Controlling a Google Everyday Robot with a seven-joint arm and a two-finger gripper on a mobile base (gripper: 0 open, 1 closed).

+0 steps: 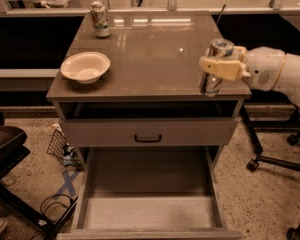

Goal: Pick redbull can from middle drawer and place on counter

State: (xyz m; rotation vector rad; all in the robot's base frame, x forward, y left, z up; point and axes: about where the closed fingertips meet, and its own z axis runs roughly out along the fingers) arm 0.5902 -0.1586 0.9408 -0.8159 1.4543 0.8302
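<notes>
My gripper (216, 68) reaches in from the right and is shut on the redbull can (213, 84), a slim silver can with a shiny pull-tab top. The can is upright, over the front right corner of the counter (155, 54); I cannot tell whether its base touches the slab. The middle drawer (147, 211) is pulled out wide; its flat grey floor has nothing on it.
A cream bowl (85, 66) sits at the counter's front left. A green-and-white can (100, 19) stands at the back left. The drawer with a black handle (148, 138) is nearly closed. An office chair base (275, 159) is on the floor at right, and a wire basket (62, 149) at left.
</notes>
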